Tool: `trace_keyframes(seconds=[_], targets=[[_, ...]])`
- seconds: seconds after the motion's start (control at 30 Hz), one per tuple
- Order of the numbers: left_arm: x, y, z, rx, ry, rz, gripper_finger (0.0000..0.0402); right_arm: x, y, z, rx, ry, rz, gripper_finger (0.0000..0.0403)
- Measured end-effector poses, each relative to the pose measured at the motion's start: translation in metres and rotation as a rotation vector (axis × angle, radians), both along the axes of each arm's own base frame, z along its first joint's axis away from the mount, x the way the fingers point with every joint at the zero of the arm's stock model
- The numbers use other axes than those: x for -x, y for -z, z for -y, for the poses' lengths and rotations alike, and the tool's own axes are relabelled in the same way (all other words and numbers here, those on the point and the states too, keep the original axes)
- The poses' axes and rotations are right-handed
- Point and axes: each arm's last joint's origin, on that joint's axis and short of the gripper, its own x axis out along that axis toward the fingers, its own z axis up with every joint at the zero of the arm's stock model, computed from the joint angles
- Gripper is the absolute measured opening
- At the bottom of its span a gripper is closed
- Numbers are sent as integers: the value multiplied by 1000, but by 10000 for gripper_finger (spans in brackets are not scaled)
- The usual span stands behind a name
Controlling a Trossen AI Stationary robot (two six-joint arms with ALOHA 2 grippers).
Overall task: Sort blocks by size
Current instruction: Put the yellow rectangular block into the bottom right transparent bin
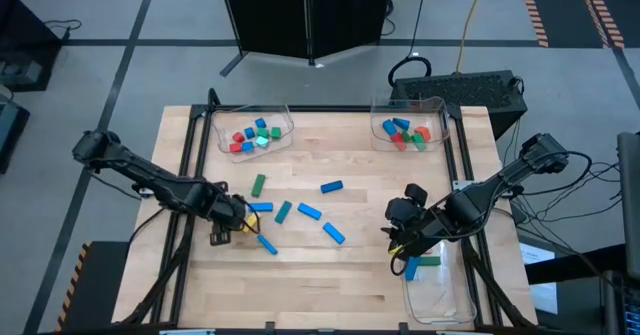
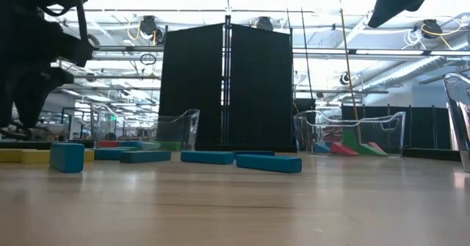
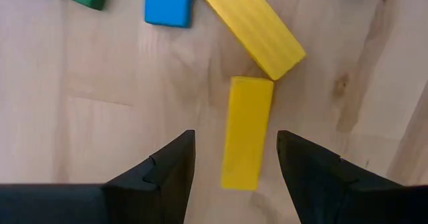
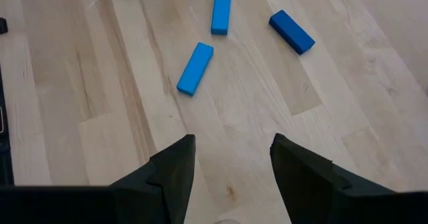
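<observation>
High view: left pincer (image 1: 238,221) sits low over the table (image 1: 330,275) at left-centre, above a yellow bar (image 1: 222,237) area. Loose blocks in mid-table: two green bars (image 1: 258,184), four blue bars (image 1: 331,187) between the arms, one more blue by the left pincer. Back-left tray (image 1: 285,127) holds small cubes (image 1: 248,139), red, blue, green and teal; the count is unclear. Back-right tray (image 1: 440,110) holds mid-size blocks (image 1: 405,133) in blue, red and green. Right pincer (image 1: 400,237) is at the near-right, just beside the front tray (image 1: 440,310), which holds one green and one blue bar (image 1: 424,262).

Low view: blue bars (image 2: 268,162) lie flat in a row across the table; a teal block (image 2: 67,156) and yellow bars (image 2: 22,156) lie at left under a dark arm.

Left wrist view: one yellow bar (image 3: 246,132) lies between the fingers (image 3: 160,177), untouched, jaws wide, nothing held. A second yellow bar (image 3: 251,27) lies slantwise, touching its far end. One blue block (image 3: 168,3) and one green corner lie beyond.

Right wrist view: fingers (image 4: 167,174) stand wide and empty over bare wood. Three blue bars (image 4: 195,68) lie well ahead, apart from the pincer; a fourth blue piece shows at the edge.
</observation>
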Motion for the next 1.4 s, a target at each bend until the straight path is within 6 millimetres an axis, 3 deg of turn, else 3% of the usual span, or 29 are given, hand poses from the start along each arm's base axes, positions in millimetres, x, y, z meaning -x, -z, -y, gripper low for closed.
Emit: trace_keyframes(seconds=[0.4, 0.67, 0.93, 1.13, 1.4], targets=[[13, 40, 2, 48, -26, -44, 212, 0, 0, 0, 2, 0, 0, 187], [17, 47, 0, 44, -48, -33, 206, -1, 0, 0, -1, 1, 7, 187], [14, 47, 2, 55, -42, -3, 91, -2, 0, 0, 29, 27, 32, 187], [10, 43, 3, 26, -44, 30, 89, -19, 15, -8, 61, 45, 42, 187], [-12, 19, 5, -146, -58, 230, 89, -64, 48, -12, -10, 113, 80, 187]])
